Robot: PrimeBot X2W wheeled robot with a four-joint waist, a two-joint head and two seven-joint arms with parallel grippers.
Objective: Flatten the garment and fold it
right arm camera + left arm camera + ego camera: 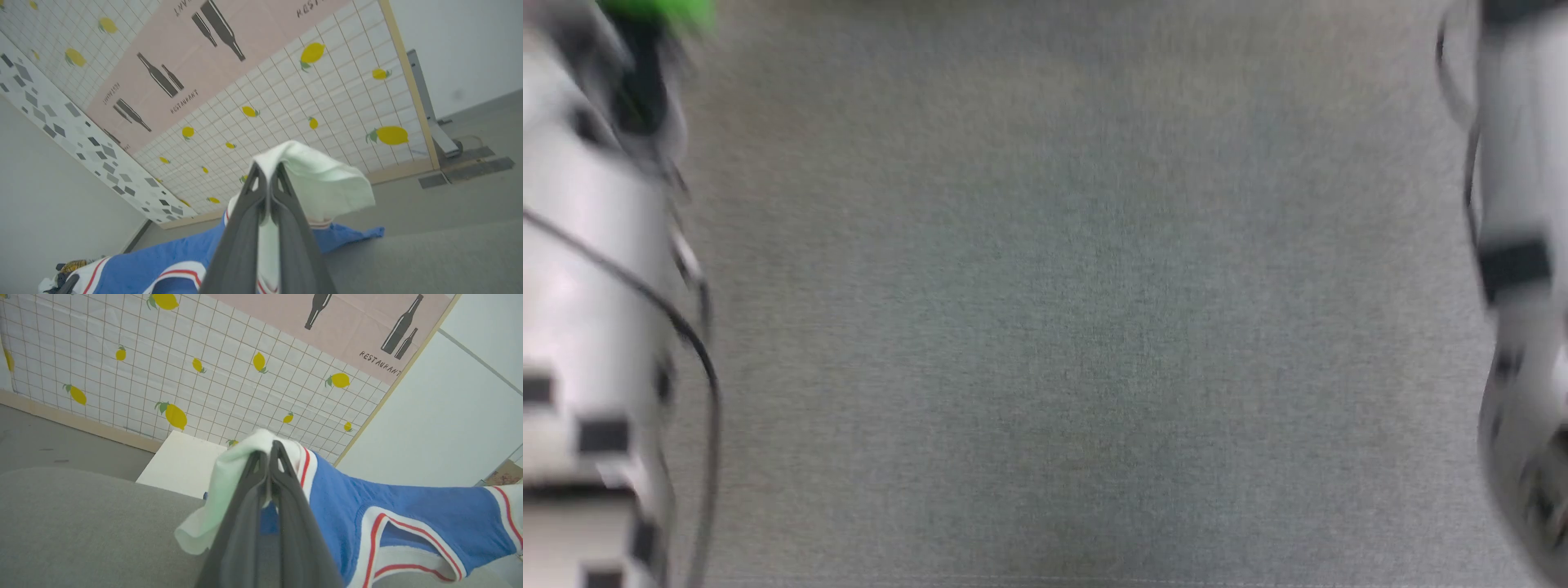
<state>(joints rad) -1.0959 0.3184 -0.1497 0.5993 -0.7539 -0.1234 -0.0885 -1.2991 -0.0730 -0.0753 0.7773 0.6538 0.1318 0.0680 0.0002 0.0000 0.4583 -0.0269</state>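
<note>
White sleeve cloth of the garment (408,510) was pinched by the left pincer (267,451), lower centre of frame, and likewise by the right pincer (267,167). It was held over the grey desk (81,522). Slippage risked: shallow edge grips, hard pull.

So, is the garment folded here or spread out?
Spread, not folded: the garment stretches, neckline open, between the left gripper and right gripper, both shut on it. Lower part: cannot tell.

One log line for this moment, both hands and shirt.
left hand: shut on shirt sleeve | right hand: shut on other sleeve | shirt: stretched between hands, not yet folded
</note>
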